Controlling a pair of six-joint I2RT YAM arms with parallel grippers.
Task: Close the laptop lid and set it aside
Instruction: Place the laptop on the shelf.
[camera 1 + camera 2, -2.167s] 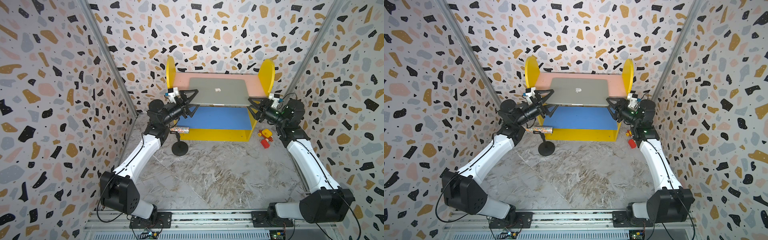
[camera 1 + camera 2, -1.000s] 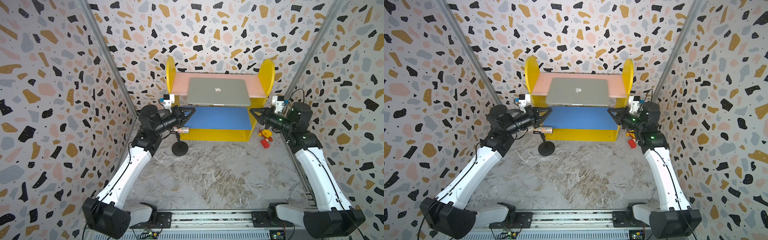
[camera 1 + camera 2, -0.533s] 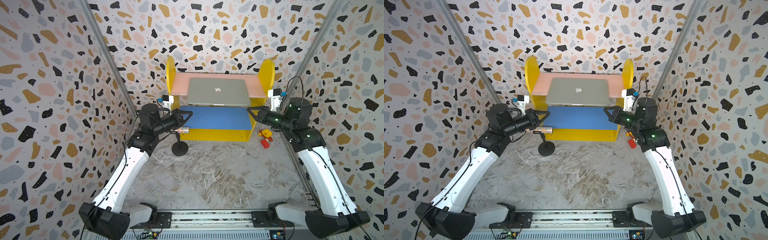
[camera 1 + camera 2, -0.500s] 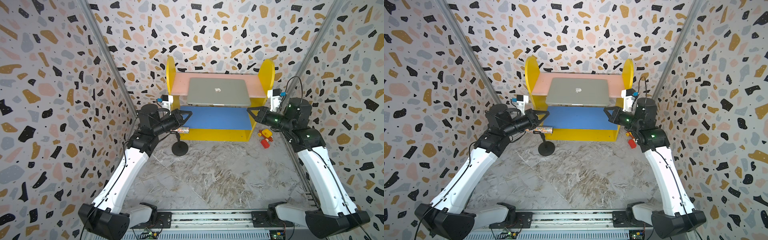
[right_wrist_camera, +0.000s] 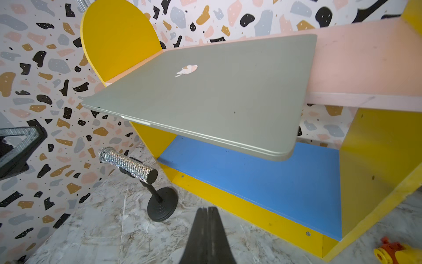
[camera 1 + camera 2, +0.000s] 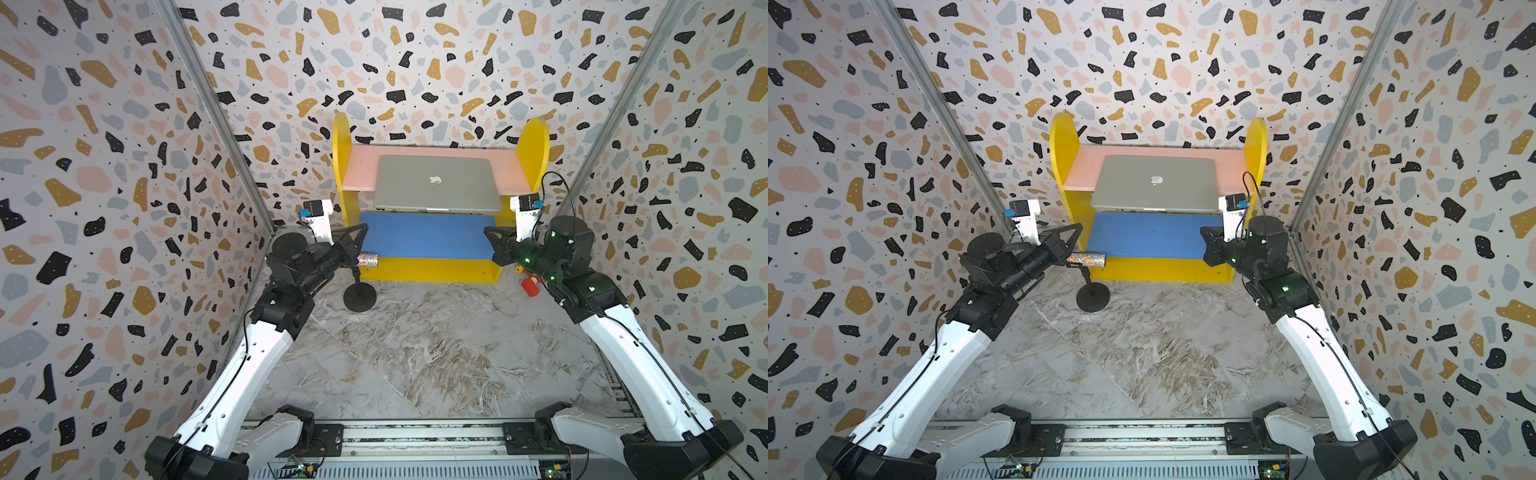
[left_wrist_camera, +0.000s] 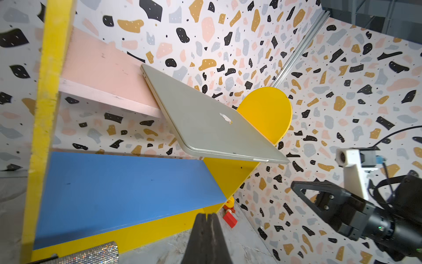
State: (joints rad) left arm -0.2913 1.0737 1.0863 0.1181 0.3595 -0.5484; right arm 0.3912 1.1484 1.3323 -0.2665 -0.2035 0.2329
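The laptop (image 6: 436, 183) lies flat on the pink top board (image 6: 361, 166) of a yellow shelf unit, and its front edge overhangs the board. The laptop lid (image 5: 205, 96) is down, grey with the pale apple logo facing up, as both top views show (image 6: 1156, 183). My left gripper (image 6: 365, 226) hangs shut and empty below the laptop's left corner, apart from it. My right gripper (image 6: 487, 230) hangs shut and empty below the right corner. In each wrist view the fingers (image 7: 207, 214) (image 5: 207, 208) press together with nothing between them.
A blue lower board (image 6: 419, 239) sits under the laptop. A glittery microphone (image 6: 368, 259) on a black round stand (image 6: 360, 297) is on the floor by the left gripper. A red and yellow toy (image 6: 530, 284) lies by the shelf's right foot. Patterned walls close in on both sides.
Both grippers have drawn away from the laptop's side edges, down and back towards the front. The laptop stays closed on the pink board.
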